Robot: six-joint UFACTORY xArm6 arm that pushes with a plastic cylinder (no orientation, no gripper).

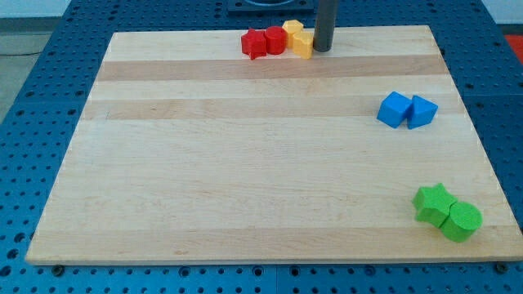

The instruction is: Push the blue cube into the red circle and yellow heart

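My tip (323, 49), a bare rod holding nothing, stood at top centre, touching the yellow heart (303, 45), with the red circle (275, 40) just left. The blue cube (395, 109) sat well apart at the right, against a blue triangular block (422, 111).

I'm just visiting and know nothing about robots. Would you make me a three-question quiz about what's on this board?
1. True or false: the tip is touching the blue cube.
2. Which blocks sit nearest the tip? A) green B) blue C) yellow
3. Fill in: the green star and green circle lie at the view's bottom ____.

Key
1. False: the tip is at the view's top, beside the yellow blocks, and the blue cube is apart at the view's right.
2. C: the yellow blocks, with the red blocks just left of them.
3. Right.
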